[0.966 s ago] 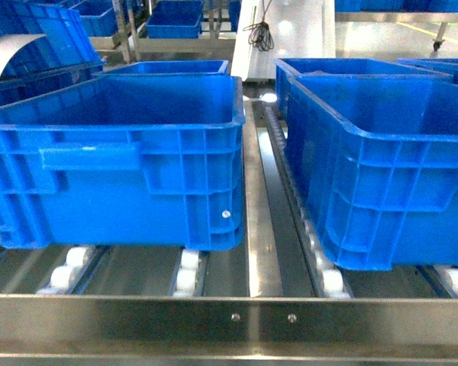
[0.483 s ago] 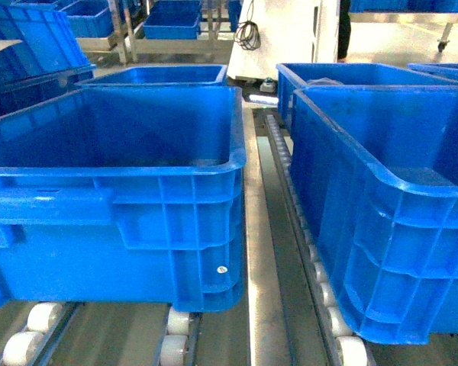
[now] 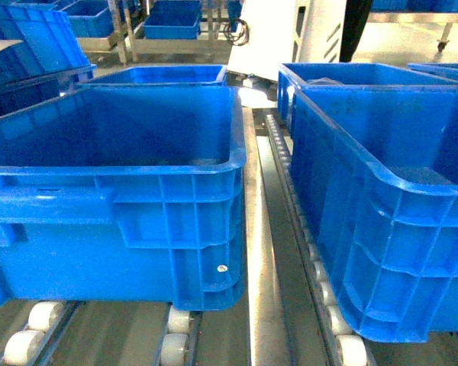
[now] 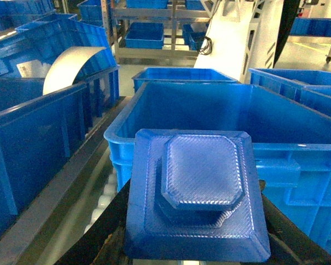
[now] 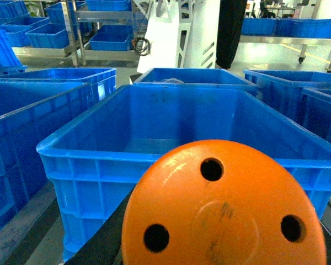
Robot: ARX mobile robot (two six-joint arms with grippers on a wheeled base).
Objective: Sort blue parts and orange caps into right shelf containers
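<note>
1. In the head view two large blue shelf containers sit side by side on the shelf [image 3: 269, 252]: the left container [image 3: 137, 221] and the right container [image 3: 382, 229], with a flat steel rail and a row of white rollers [image 3: 320, 282] running between them.
2. More blue crates [image 3: 164, 74] stand behind these two, further along the rack.
3. Neither arm shows in the head view.
4. In the left wrist view a blue part [image 4: 196, 193], a square stepped piece with a raised octagonal top and a fine ribbed surface, fills the lower middle of the frame, close to the camera and in front of a blue container [image 4: 298, 118].
5. The left jaws appear closed on the blue part; only dark edges show at its lower sides.
6. In the right wrist view an orange cap [image 5: 223, 212], a rounded disc with three dark holes, sits close to the camera before another blue container [image 5: 71, 149].
7. The right jaws seem to hold the cap, though the fingers themselves are hidden behind it.
</note>
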